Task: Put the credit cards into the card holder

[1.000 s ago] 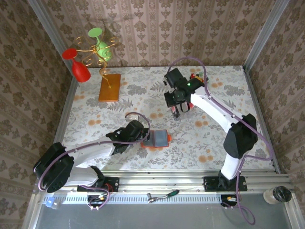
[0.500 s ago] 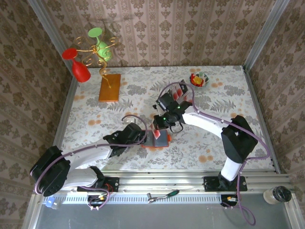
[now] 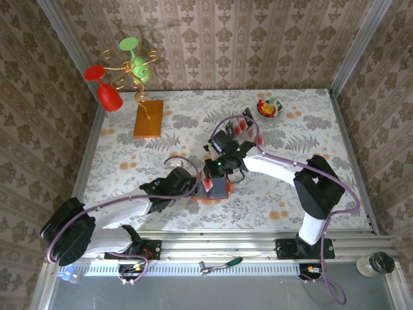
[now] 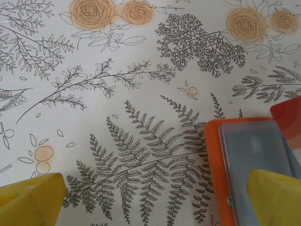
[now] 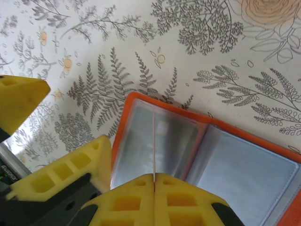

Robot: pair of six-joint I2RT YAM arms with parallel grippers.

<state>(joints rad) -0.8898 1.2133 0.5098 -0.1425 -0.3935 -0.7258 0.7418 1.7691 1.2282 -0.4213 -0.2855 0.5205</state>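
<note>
Just at the near-left edge of the open card holder (image 5: 249, 165), the low left gripper (image 4: 154, 181) spreads its jaws, one pad (image 4: 275, 193) on the holder, while over it the bent right gripper (image 5: 154, 178) pinches what looks like a pale credit card (image 5: 154, 141) edge-on, with a clear tray (image 3: 247, 123) and a small bowl (image 3: 270, 108) beyond.

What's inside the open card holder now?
The card holder shows empty-looking grey-blue pockets. The right gripper holds a card edge-on over one; whether its far edge is inside is hidden.

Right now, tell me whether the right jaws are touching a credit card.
Touching. The right wrist view shows the right gripper shut on a credit card, edge-on between its jaws, no gap.
</note>
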